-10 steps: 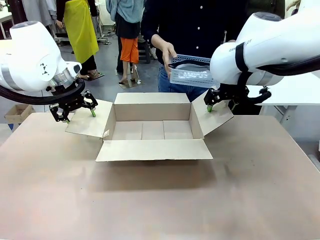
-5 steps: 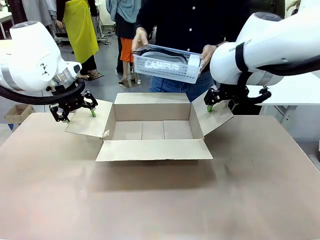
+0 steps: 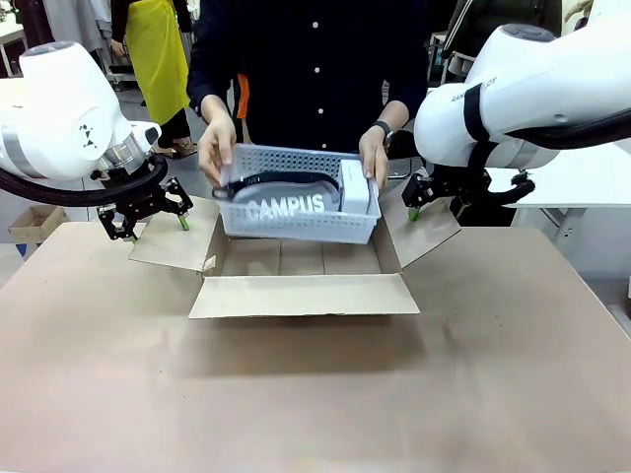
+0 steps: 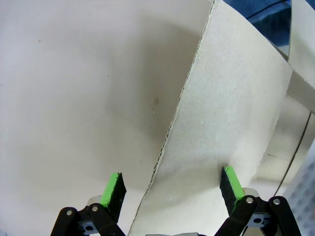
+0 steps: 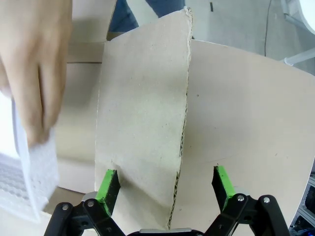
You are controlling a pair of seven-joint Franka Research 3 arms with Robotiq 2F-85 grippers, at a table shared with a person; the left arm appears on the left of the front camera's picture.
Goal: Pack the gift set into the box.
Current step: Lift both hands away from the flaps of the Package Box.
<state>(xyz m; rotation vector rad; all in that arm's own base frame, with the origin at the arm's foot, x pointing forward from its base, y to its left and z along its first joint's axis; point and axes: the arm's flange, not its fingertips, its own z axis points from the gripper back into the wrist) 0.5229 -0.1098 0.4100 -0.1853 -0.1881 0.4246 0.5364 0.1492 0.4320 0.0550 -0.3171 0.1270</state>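
- Gift set (image 3: 296,209): white perforated basket, held at its two short ends by the person's right hand (image 3: 216,148) and left hand (image 3: 374,156). It carries a dark item (image 3: 286,203) lettered "CAMPUS" and a small white carton (image 3: 355,187) at the end nearer the robot's right arm.
- Position: over the far half of the box (image 3: 306,294), tipped so its open top faces the robot's side. Its long axis runs along the box's long axis, across the table.
- Governing relation: the basket lies between the two grippers and inboard of both. The person's hands are the ones on it, so lowering it looks like their move.
- Left gripper (image 4: 172,184): fingers spread wide astride the edge of the left side flap (image 3: 173,244), clamping nothing.
- Right gripper (image 5: 165,183): likewise wide open over the edge of the right side flap (image 3: 426,235), nothing held.
- Not determinable: whether either gripper's tips press on its flap, and whether the basket's lower edge has entered the opening. The box's far wall is hidden behind the basket.
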